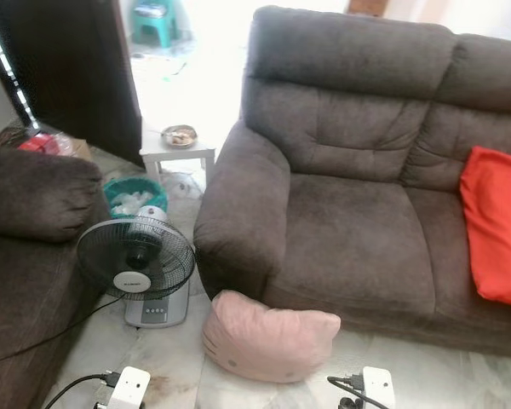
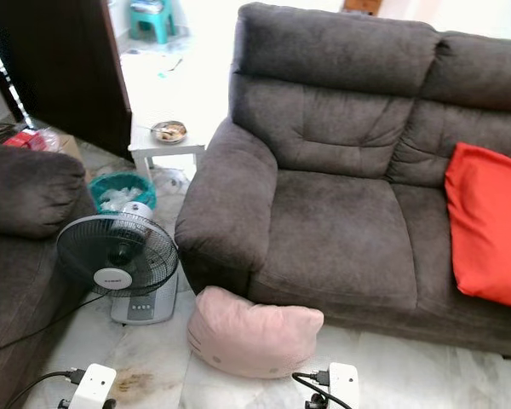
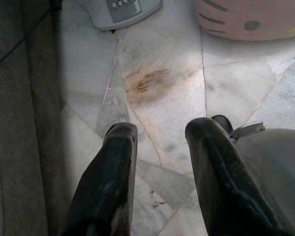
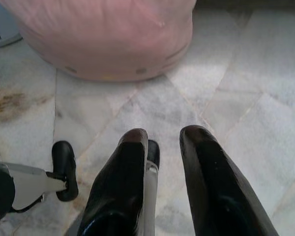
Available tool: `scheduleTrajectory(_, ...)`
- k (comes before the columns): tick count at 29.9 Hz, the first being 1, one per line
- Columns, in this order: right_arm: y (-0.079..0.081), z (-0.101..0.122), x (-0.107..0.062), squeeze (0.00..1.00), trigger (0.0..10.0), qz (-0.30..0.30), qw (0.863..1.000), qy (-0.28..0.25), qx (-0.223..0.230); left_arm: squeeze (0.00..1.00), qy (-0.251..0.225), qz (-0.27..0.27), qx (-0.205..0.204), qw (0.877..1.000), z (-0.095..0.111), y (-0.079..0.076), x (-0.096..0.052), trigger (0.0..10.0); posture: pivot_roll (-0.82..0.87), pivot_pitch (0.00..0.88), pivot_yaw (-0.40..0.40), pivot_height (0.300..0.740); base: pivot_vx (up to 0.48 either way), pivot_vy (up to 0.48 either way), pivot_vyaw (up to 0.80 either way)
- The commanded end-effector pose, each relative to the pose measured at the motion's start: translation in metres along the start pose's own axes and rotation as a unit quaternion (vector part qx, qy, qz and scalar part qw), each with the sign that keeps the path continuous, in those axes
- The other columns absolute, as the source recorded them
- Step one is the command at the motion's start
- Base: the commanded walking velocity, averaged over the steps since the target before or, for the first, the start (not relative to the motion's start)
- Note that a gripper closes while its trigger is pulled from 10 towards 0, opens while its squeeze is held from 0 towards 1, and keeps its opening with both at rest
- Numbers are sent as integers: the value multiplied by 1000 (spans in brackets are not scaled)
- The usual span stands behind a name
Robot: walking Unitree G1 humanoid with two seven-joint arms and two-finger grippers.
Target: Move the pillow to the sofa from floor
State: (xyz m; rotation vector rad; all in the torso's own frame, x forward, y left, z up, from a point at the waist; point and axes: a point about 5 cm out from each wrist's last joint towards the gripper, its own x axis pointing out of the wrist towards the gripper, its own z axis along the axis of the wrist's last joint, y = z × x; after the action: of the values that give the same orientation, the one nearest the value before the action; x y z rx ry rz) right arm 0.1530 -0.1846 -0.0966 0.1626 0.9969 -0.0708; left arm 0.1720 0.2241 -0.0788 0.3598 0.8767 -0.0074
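A: So where is the pink pillow point(image 1: 268, 338) placed at this point?

B: It is seen lying on the marble floor point(image 3: 162, 93), leaned against the front of the dark grey sofa point(image 1: 358, 213), just below the sofa's arm and beside the table fan point(image 1: 140, 268). A cartoon cat face is printed on it.

A: How much of the task can be judged done?

B: None of it, by the look of things. The pillow has not been lifted, and neither end effector is touching it. Reaching, gripping, raising and setting it on the seat are all left.

A: And the end effectors?

B: The left end effector point(image 3: 160, 142) is held low over the floor with its two black fingers apart and nothing between them. The right end effector point(image 4: 162, 142) hangs near the pillow, its fingers likewise apart and empty.

A: What else is around?

B: A red cushion point(image 1: 496, 223) is propped on the far right of the seat, so the cushion nearest the pillow is free. A second sofa point(image 1: 25, 247) stands at the left, and behind the fan a teal basket point(image 1: 129, 194) and a small white bench point(image 1: 177, 152) carrying a dish point(image 1: 180, 135) are seen.

A: Anything in the way?

B: The fan and its cable point(image 1: 34, 336) lie close on the left; they could be knocked if the left arm is swung wide.
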Motion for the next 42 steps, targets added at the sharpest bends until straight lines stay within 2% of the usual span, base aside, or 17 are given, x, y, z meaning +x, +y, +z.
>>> scheduleTrajectory(1, -5, 1, 0, 0, 10000, -9, 1000, -1, 5, 0, 11, -6, -11, 1000, -4, -3, -1, 10000, 152, 31, -72, 740, 0, 0, 0)
scheduleTrajectory(16, -4, 1, 0, 0, 10000, -7, 1000, -2, 8, 0, 7, -6, -15, 1000, -4, -4, -1, 10000, 153, 29, -73, 740, 16, 0, 0)
scheduleTrajectory(27, -5, 1, 0, 0, 10000, -8, 1000, -2, 9, 0, 8, -7, -17, 1000, -4, -4, -1, 10000, 153, 33, -74, 740, 253, 0, 0)
scheduleTrajectory(42, -5, 2, 0, 0, 10000, -8, 1000, -2, 11, 0, 6, -10, -14, 1000, -3, -4, -1, 10000, 154, 33, -75, 740, 265, 261, 0)
